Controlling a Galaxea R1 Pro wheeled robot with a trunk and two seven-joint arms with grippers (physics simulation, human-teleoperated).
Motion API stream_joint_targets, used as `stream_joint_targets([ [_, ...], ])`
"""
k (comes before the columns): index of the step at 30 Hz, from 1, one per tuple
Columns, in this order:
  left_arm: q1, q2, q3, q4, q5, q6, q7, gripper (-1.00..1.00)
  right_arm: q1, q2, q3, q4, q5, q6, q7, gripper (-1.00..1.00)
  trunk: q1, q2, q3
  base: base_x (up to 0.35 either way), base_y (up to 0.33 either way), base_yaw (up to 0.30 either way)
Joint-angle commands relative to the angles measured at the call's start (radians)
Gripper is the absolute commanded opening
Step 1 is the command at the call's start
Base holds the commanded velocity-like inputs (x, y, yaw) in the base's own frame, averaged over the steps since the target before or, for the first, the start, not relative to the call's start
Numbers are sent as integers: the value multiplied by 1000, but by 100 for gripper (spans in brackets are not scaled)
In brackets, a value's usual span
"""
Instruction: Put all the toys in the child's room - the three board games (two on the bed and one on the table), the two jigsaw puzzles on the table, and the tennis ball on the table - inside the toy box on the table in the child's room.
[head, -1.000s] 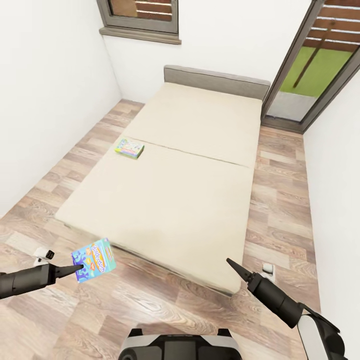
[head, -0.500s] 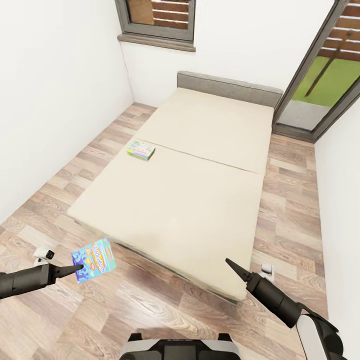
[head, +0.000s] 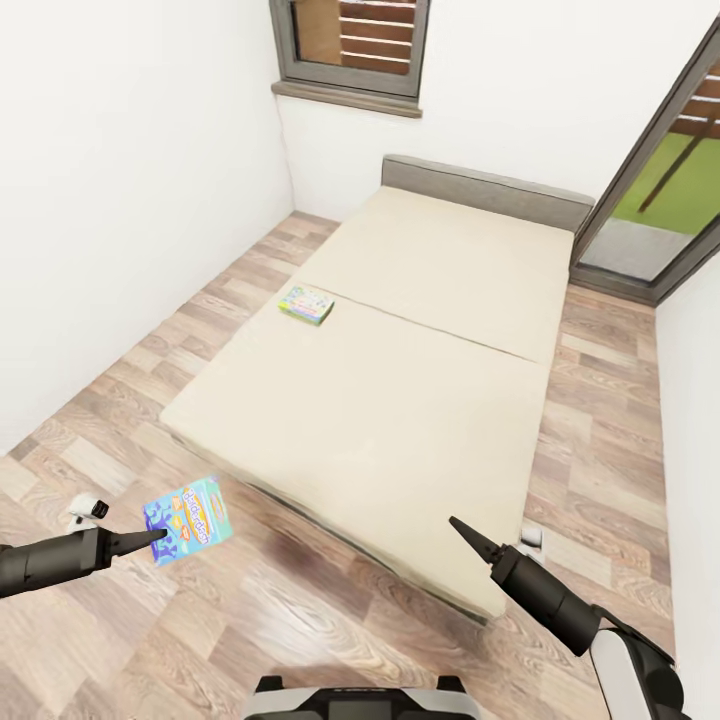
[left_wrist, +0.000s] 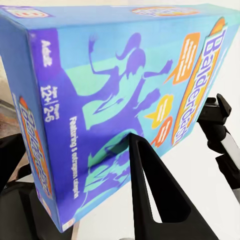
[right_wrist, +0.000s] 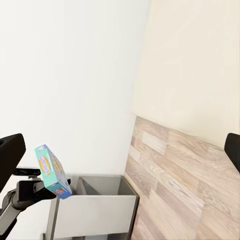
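One blue game box (head: 186, 520) is pinched upright in the left gripper (head: 150, 541) over the floor (head: 300, 620); the right gripper (head: 462, 531) is open, empty. Another game box (head: 307, 303) lies on the bed (head: 400, 400).

Left wrist: a finger (left_wrist: 150, 190) presses the box's face.

Right wrist: its fingertips stand well apart, the held box beyond.

walls (head: 120, 200): white | floor (head: 300, 620): wood plank | window (head: 355, 40): grey-framed | glass door (head: 660, 190): right
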Motion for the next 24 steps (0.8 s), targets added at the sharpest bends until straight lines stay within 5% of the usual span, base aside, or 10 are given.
stream_joint_targets([
  [1, -1, 0, 0, 0, 0, 9, -5, -100, 0, 1, -2, 0, -3, 6, 2, 100, 1, -1, 0, 0, 0, 164],
  [24, -1, 0, 0, 0, 0, 9, -5, -100, -1, 6, -2, 0, 31, 6, 0, 100, 1, -1, 36, 0, 0, 164],
])
